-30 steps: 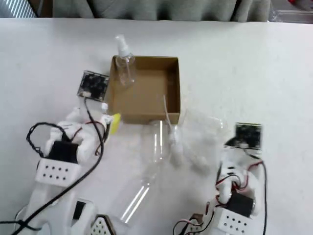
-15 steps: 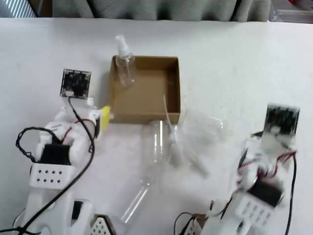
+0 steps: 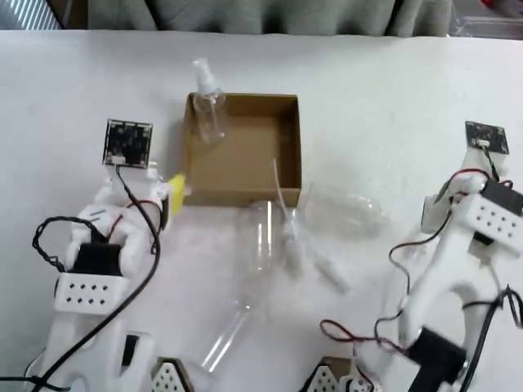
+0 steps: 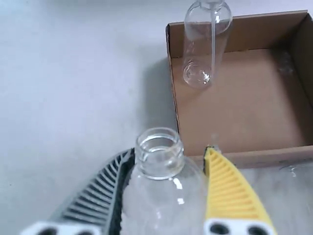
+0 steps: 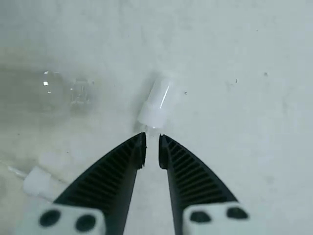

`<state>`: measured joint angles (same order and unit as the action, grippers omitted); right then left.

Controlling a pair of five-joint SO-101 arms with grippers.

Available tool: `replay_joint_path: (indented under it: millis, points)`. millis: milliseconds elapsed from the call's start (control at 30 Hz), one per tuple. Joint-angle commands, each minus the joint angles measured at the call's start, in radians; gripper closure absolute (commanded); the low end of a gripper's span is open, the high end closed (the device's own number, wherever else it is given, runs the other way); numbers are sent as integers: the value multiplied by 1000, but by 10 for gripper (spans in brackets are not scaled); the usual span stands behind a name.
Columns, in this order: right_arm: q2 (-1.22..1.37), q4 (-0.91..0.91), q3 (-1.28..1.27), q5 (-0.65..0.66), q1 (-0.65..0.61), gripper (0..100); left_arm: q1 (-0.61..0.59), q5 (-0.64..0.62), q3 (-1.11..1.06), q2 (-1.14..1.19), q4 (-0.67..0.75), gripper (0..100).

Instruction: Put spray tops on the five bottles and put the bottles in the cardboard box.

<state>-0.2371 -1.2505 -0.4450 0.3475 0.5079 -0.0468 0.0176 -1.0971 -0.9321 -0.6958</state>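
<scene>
From above, a brown cardboard box is seen in the middle of the white table. The box is open on top. A capped bottle, clear with a white spray top, is leaned on the far corner of the box, on the left arm's side. Its bottom is down inside the box. A long bottle and a round bottle, both clear, are laid on the table just in front of the box. A loose spray top with a thin tube is laid between them, and a small white piece is laid near it. The left gripper is placed just beside the near corner of the box, with its yellow finger toward the box. The right arm is reached out over the table, well apart from the box.

From the left wrist, the left gripper is seen clamped on an open bottle. One finger is grey and one is yellow. The bottle is clear, and no top is fitted on its round neck. The cardboard box is seen just past it, with the capped bottle leaned in its corner.

From the right wrist, the black jaws of the right gripper are nearly shut, with only a thin gap left. A small white piece is seen just past the tips. It cannot be told if it is pinched. A see-through bottle is laid off to one side.
</scene>
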Motion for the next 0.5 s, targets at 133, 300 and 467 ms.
replay_joint_path:
  millis: [133,300,467]
  points:
    - [133,65,54,-52,16,869,-12,-8,9,-33,25,980]
    - [199,137,54,-54,15,905,-12,-8,9,-33,23,980]
    - [291,160,75,-152,13,841,-12,-8,9,-31,23,980]
